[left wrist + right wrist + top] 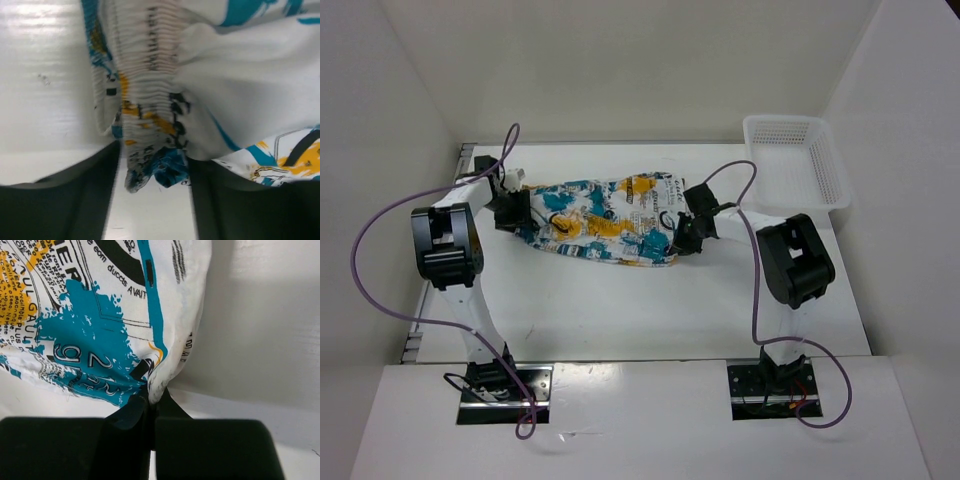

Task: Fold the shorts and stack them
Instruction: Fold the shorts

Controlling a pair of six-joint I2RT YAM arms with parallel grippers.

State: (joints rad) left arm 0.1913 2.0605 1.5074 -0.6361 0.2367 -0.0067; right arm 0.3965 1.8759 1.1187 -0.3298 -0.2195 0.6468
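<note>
Now | left gripper (522, 213) wide astride shorts (605, 220) | right gripper (676, 236) pinching shorts | basket (786, 121) behind right gripper

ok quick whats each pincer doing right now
Left pincer: open, with the waistband of the shorts between its fingers.
Right pincer: closed on the shorts' edge.

The top camera looks down from above and behind, far enough to hold the whole table (620, 315); each wrist camera faces down, very close to the shorts (605, 222); all three views share that cloth.
</note>
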